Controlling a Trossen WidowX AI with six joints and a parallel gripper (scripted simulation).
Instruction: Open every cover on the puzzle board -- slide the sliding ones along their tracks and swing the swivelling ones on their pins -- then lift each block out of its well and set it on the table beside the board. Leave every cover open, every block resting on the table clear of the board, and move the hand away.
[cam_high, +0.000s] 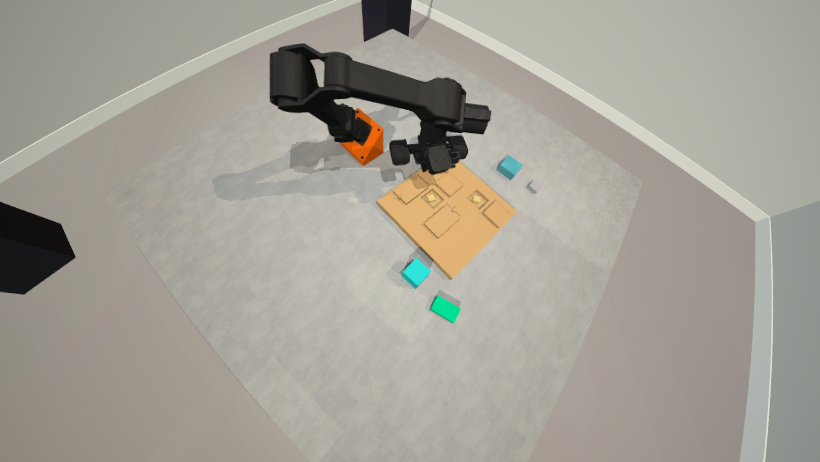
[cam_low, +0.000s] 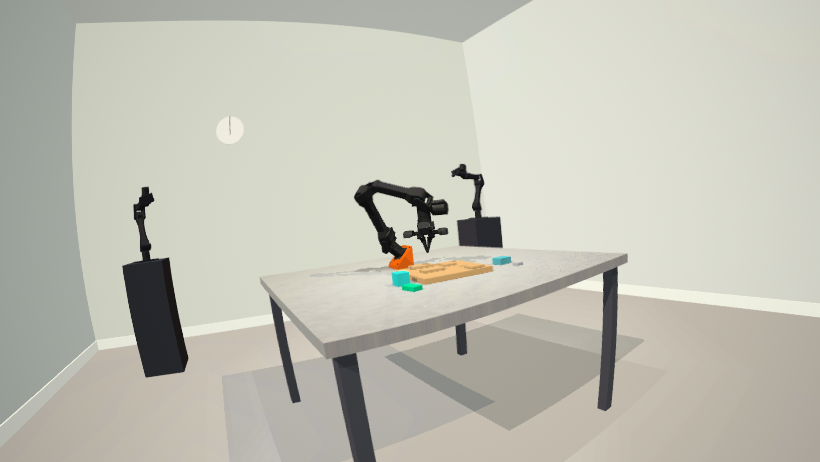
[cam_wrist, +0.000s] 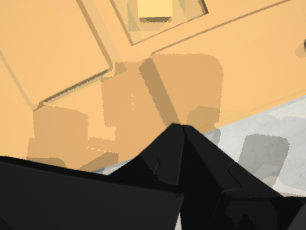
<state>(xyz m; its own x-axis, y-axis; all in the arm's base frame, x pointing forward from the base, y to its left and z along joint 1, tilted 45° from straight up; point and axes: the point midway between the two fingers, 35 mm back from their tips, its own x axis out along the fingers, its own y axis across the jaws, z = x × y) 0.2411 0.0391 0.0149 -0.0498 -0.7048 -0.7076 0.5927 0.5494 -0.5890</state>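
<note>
The tan puzzle board (cam_high: 459, 252) (cam_low: 453, 274) (cam_wrist: 40, 42) lies on the table to the right of the arm's base. Two wells stand open, each with a yellow block in it; one block (cam_high: 431, 198) (cam_wrist: 154, 1) is close to my gripper and the other (cam_high: 477, 199) is further right. Flat covers (cam_high: 441, 220) lie beside them. My gripper (cam_high: 429, 169) (cam_low: 426, 249) (cam_wrist: 178, 134) is shut with nothing between its fingers. It hangs point-down a little above the board's back edge, near the first well.
A cyan block (cam_high: 416, 272) (cam_low: 400, 278) and a green block (cam_high: 445, 308) (cam_low: 412, 287) lie on the table in front of the board. A teal block (cam_high: 509, 167) (cam_low: 501, 259) and a small grey piece (cam_high: 532, 186) lie behind it. The orange arm base (cam_high: 364, 143) stands at the left.
</note>
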